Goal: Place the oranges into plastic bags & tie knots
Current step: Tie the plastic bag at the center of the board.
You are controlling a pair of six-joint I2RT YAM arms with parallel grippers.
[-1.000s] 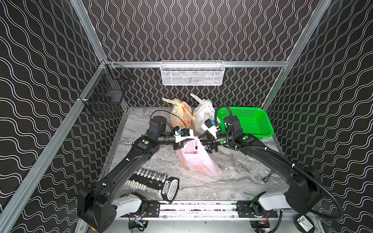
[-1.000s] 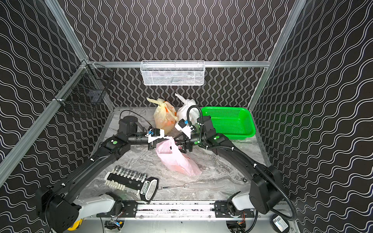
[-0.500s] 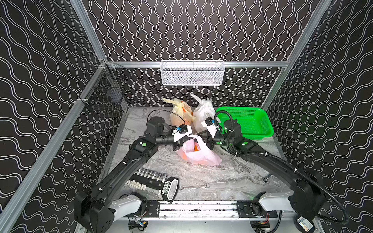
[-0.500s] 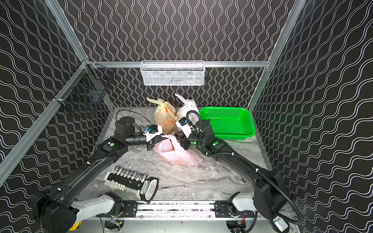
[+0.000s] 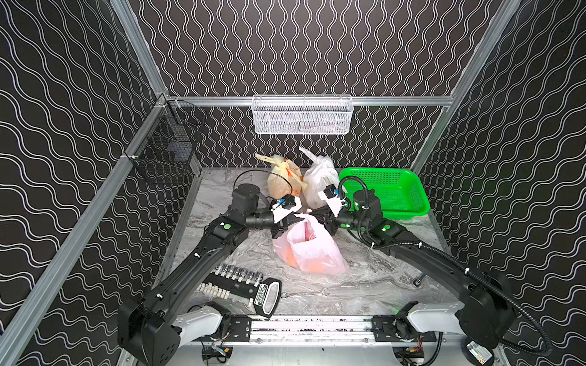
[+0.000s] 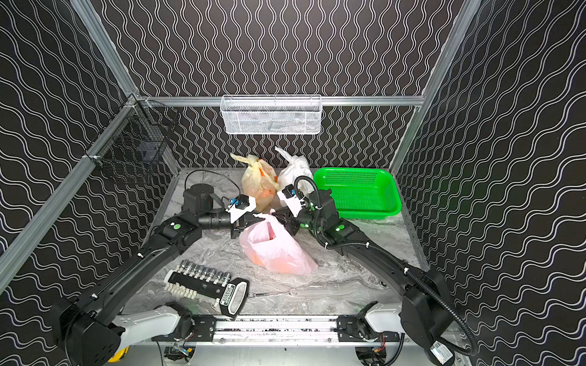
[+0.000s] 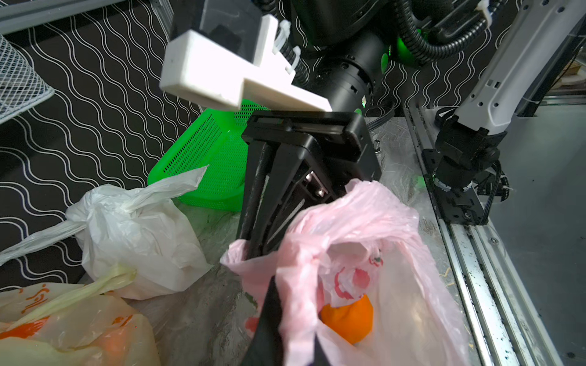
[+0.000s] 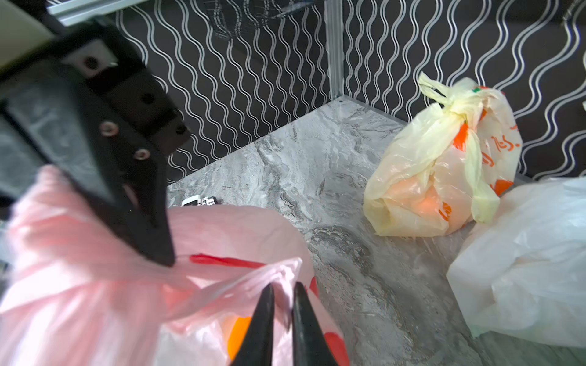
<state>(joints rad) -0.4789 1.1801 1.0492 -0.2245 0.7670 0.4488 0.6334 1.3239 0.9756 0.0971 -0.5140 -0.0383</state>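
Oranges, last batch: one (image 7: 347, 320) shows through the mouth of the pink bag (image 5: 312, 250), and more show as an orange glow low inside.

- Right gripper (image 8: 283, 286): pinched down on a drawn-out tail of the bag's rim, with film caught between the nearly touching fingers.
- Left gripper (image 8: 163, 256): clamped on the opposite handle (in the left wrist view the film drapes over its finger).
- The pink bag rests on the table (image 5: 364, 279) between the two arms, mouth gaping and untied.
- Behind it the yellowish bag (image 5: 282, 180) and the white bag (image 5: 320, 183) stand touching. Each is closed: yellow knot (image 8: 456, 107), white knot (image 7: 92, 209).
- The green basket (image 5: 390, 193) sits beside the white bag, and no fruit shows in it.

Judgement: two of three bags are finished and loading looks complete. What is left is to cross the pink handles and cinch one knot.
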